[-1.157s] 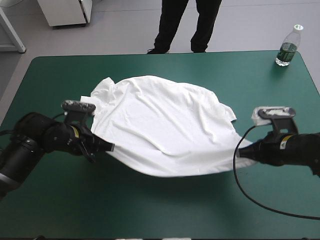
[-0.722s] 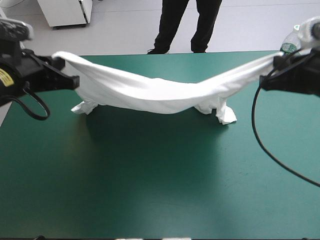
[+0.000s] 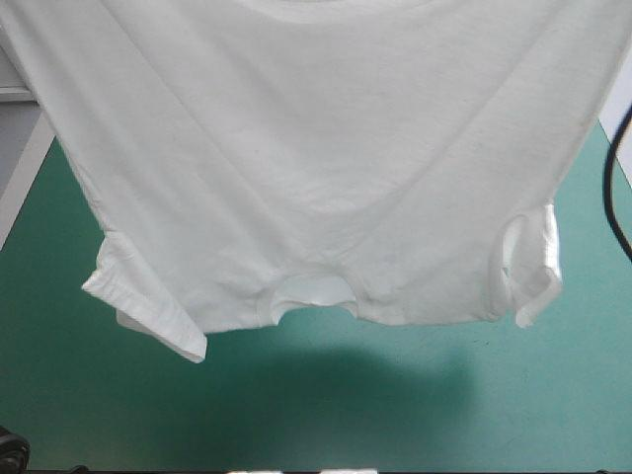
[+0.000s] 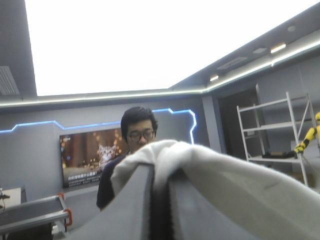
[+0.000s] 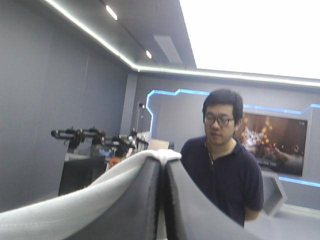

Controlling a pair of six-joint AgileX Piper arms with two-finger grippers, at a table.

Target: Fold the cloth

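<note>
High view first, and the T-shirt (image 3: 316, 148) is up in the air, a broad white sheet spread wide and hanging over the desk (image 3: 395, 415). It hangs upside down. The neck opening (image 3: 308, 292) is at the lowest edge, with one sleeve (image 3: 148, 306) drooping toward the desk's left edge and the other sleeve (image 3: 530, 265) curled toward the right edge. Its upper part runs out of sight. Under it a dark shadow (image 3: 365, 380) lies on the teal-green cover, toward the near edge. We see bare cover along the left, right and near edges, and no fabric touches it.

Over to the left wrist view, where the arm is raised and we look level into the room. The left gripper (image 4: 160, 172) has its black fingers pressed together in one pointed arch, pinching the T-shirt (image 4: 235, 192). The white fabric rides over the tips and falls away to one side in a thick fold.

Now the right wrist view, raised too. The right gripper (image 5: 163, 167) stands the same way, its fingers all but closed with only a thin seam between them. A small tuft of the T-shirt (image 5: 70, 207) peeks above the tips, and the cloth slopes off beside one finger.
</note>
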